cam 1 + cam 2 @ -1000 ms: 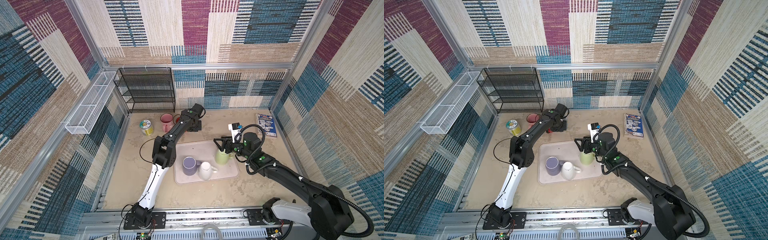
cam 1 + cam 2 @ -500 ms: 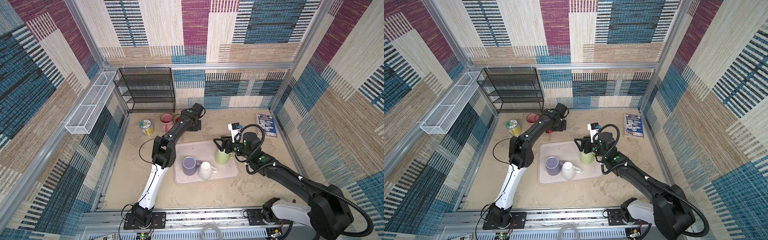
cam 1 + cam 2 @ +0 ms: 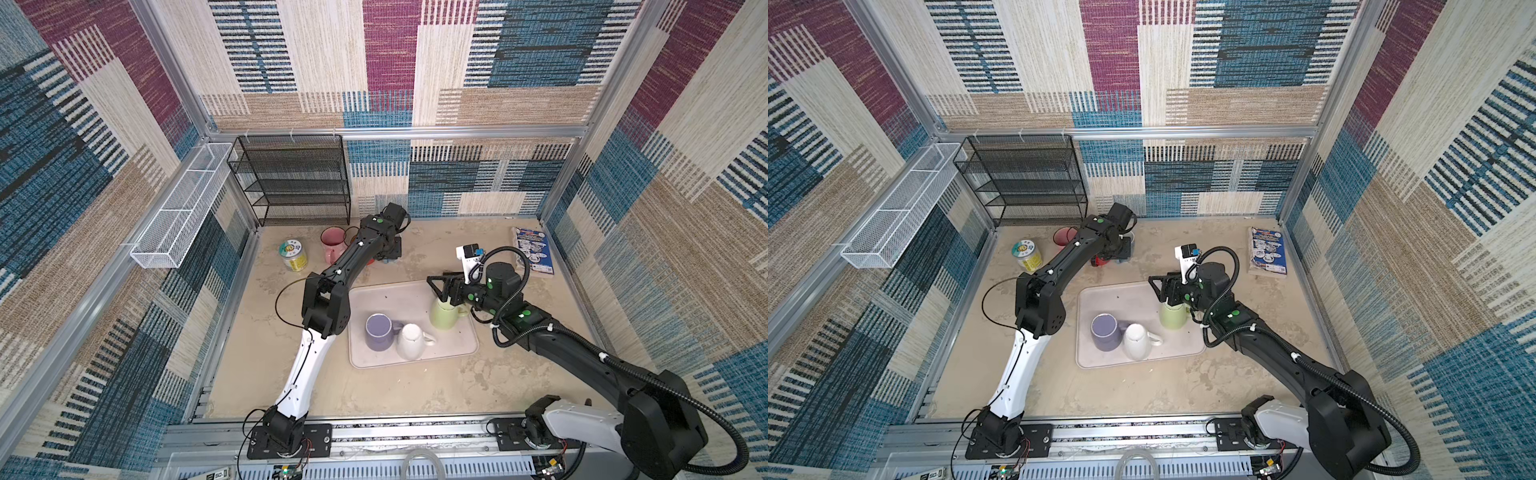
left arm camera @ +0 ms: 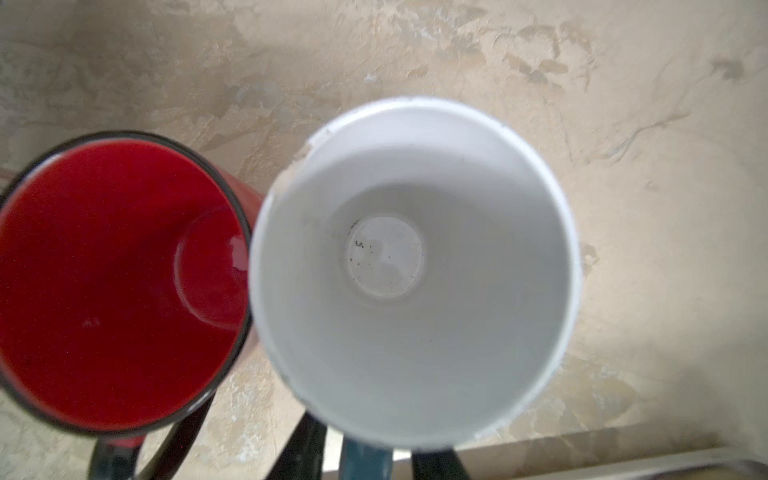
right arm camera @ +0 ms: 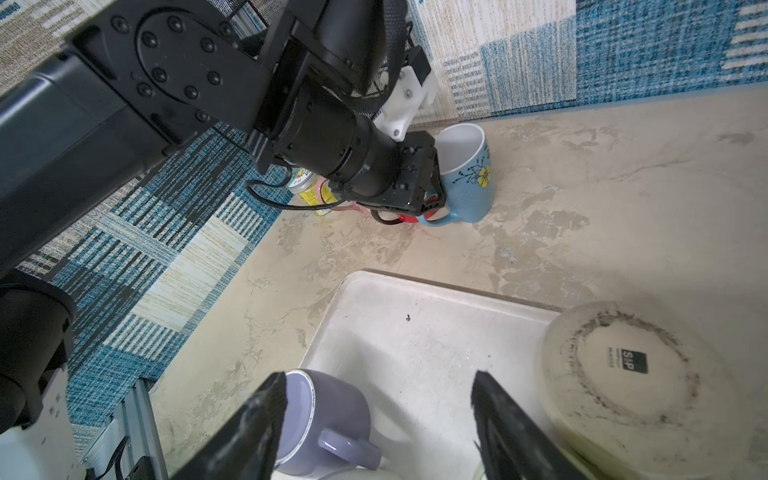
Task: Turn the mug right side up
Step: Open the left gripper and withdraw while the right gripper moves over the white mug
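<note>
A blue mug [image 5: 469, 174] with a yellow flower stands upright on the table near the back wall, showing its white inside [image 4: 411, 266]. My left gripper [image 4: 365, 453] straddles its blue handle, jaws open, with a gap on each side. A red mug [image 4: 108, 282] stands upright right beside it. Three mugs stand upside down on the beige tray [image 3: 395, 295]: green [image 3: 444, 314], purple [image 3: 378, 330] and white [image 3: 411, 340]. My right gripper [image 5: 378, 386] hangs open and empty over the tray, next to the green mug [image 5: 631, 374].
A pink mug [image 3: 332, 241] and a yellow jar [image 3: 293, 254] stand left of the red mug. Against the back wall is a black wire rack [image 3: 291, 178]; a white wire basket [image 3: 178, 208] hangs on the left wall. A blue packet [image 3: 534, 249] lies at the back right.
My left gripper's jaws have spread apart off the blue mug's handle. My left arm has risen slightly; my right arm stays where it was.
</note>
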Robot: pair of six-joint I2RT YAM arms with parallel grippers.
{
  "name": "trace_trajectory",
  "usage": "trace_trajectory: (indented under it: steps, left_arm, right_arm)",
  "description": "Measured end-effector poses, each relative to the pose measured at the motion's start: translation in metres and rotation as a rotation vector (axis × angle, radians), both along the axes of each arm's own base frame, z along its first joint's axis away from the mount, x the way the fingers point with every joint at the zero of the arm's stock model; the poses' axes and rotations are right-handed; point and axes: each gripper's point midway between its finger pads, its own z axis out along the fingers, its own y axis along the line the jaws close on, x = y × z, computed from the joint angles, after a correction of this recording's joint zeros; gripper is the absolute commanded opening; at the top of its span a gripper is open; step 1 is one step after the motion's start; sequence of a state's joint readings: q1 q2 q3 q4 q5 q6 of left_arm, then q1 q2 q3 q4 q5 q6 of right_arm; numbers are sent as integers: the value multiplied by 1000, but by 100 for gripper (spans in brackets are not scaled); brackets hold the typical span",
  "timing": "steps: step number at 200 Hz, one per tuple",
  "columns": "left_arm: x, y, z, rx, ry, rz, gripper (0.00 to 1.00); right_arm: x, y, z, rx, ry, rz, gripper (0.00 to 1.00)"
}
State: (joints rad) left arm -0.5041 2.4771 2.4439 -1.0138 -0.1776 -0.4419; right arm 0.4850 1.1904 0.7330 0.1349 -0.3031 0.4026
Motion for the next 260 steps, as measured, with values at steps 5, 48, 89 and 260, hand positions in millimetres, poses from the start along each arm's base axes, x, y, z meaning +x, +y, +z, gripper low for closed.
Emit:
trace_trajectory:
  steps: [5,48,89,260]
  left_arm:
    - [0,0,4,-3,-6,0,53]
    - [-5,-4,35,-30,-50,-11,64]
    - [-19,-9,70,-75,-83,-36,75]
    - [-146,42,177,-229,-225,-63,99]
  right_arm:
    - [0,0,0,0,0,0,75]
    - [-1,-1,4,-31,8,9,79]
    - [-2,4,23,-66,-18,55,79]
    - [-67,32,-53,-286,172,269,75]
